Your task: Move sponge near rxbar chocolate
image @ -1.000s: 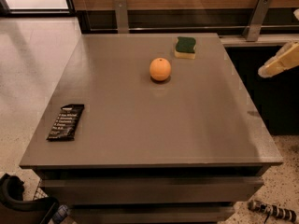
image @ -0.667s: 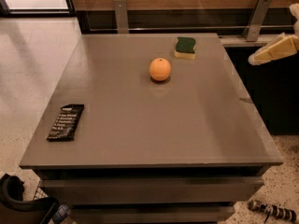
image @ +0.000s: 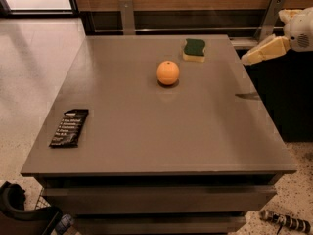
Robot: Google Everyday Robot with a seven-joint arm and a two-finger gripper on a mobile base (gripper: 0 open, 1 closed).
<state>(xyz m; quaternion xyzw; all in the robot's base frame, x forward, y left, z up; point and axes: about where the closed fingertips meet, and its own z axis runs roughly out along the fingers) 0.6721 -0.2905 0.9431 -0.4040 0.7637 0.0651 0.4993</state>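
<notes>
Far back on the table (image: pixel 171 131), toward its right corner: the sponge (image: pixel 194 50), green scrub face up over yellow foam, lying flat and untouched — just in front and left of it, near but apart, an orange (image: pixel 168 72). Well apart from both, at the near left edge, the rxbar chocolate (image: pixel 69 127), flat in its black wrapper with white lettering, long side roughly along the table's left edge. By the table's right edge, level with the sponge and apart from it, the claw (image: pixel 254 55), cream-coloured, tilted down toward the left in the air — wide open.
</notes>
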